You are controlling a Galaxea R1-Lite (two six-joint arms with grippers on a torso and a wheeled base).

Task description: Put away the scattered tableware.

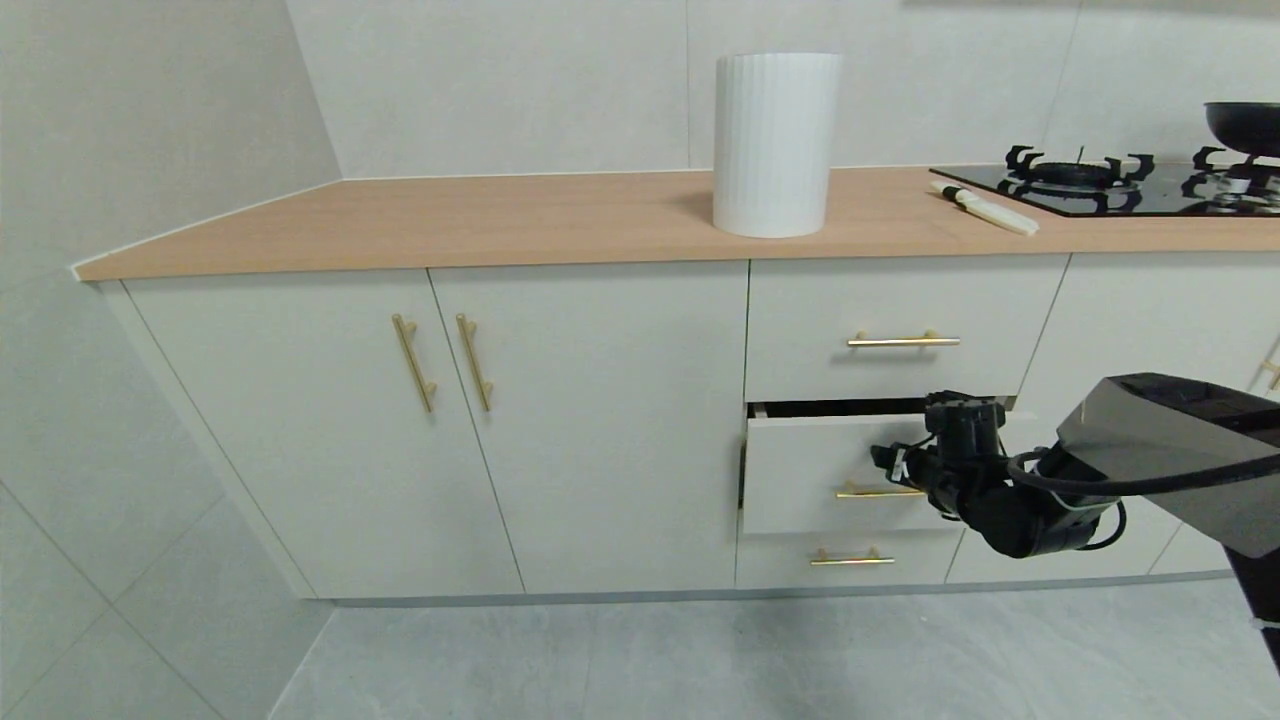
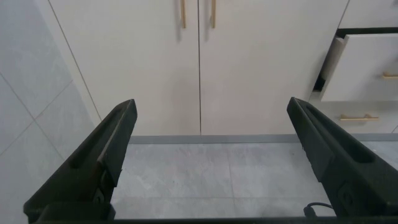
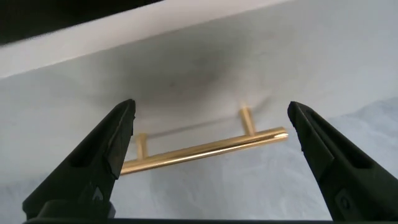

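On counter (image 1: 500, 215), utensil (image 1: 985, 208), above right pincer (image 3: 211, 112), spread by drawer handle (image 3: 205, 148)

This is a home kitchen. A wood-topped counter (image 1: 480, 215) runs along a tiled wall (image 1: 500, 80), with a black gas hob (image 1: 1100, 190) set into it and a dark pan (image 1: 1245, 125) on the hob. Below are 2 pale cupboard doors (image 1: 350, 430) and 3 drawers (image 1: 890, 300) with brass handles (image 1: 903, 342), above a grey tiled floor (image 1: 700, 660).
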